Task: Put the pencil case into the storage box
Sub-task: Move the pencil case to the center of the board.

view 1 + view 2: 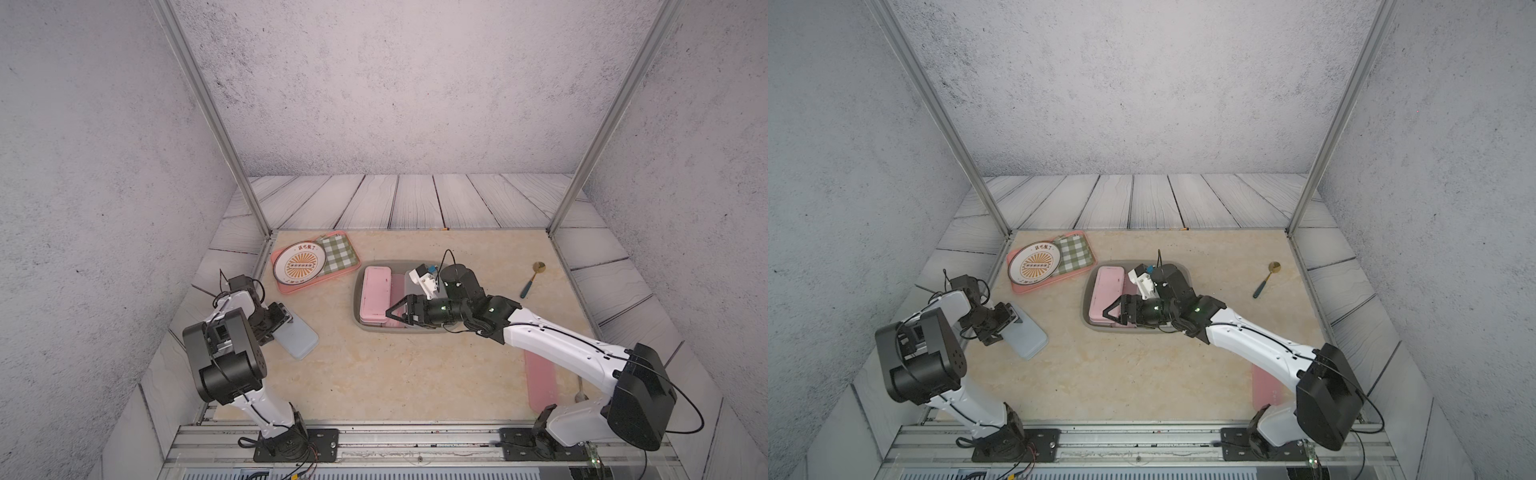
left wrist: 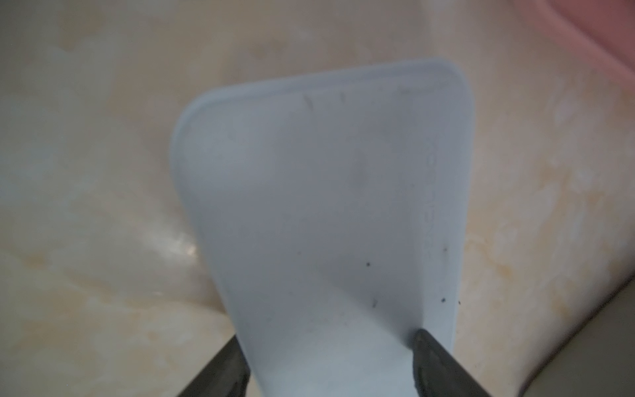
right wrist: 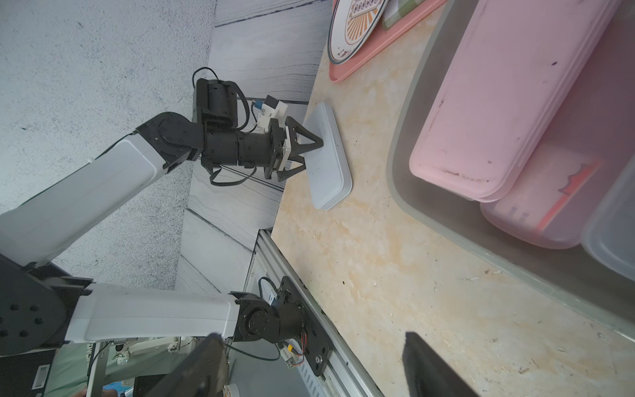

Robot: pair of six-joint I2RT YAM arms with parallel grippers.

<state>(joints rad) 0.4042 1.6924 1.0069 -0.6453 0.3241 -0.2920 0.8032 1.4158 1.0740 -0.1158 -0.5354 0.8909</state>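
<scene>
My left gripper (image 2: 328, 338) straddles one end of the pencil case (image 2: 326, 192) (likely stiff, light, slippery; best pinched across its width); whether its jaws clamp I cannot tell.

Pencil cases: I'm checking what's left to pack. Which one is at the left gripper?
The pale blue one, flat on the table outside the storage box; no other case is blue.

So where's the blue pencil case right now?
In both top views the blue pencil case lies on the left of the table, near the pink tray and outside the storage box, its end at the left pincer.
</scene>
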